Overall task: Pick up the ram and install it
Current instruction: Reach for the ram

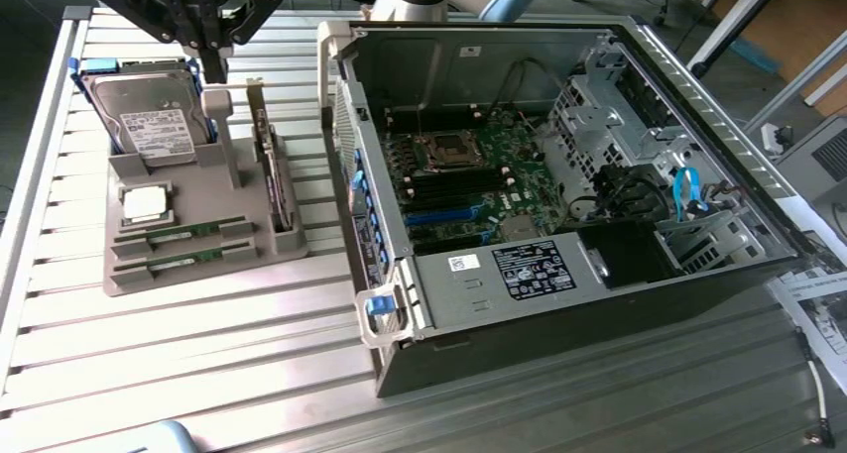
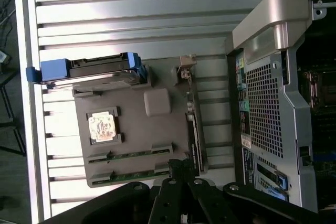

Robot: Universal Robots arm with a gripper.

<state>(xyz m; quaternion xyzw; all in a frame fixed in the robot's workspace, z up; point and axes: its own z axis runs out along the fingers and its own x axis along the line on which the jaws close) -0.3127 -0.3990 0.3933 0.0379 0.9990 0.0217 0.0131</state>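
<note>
Gripper (image 1: 212, 68), fingers pressed together and empty, hovers above the gray holder (image 1: 198, 215). The ram (image 1: 181, 237) lies slotted at the holder's near end, at the exterior view's left of the open case (image 1: 437, 275). Best practice: centre over the stick, with the fingers square across its thin edge.

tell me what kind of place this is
Probably a robotics lab or test bench for PC assembly: an open computer case lies on a slatted metal table, beside a grey holder with a hard drive and ram sticks.
</note>
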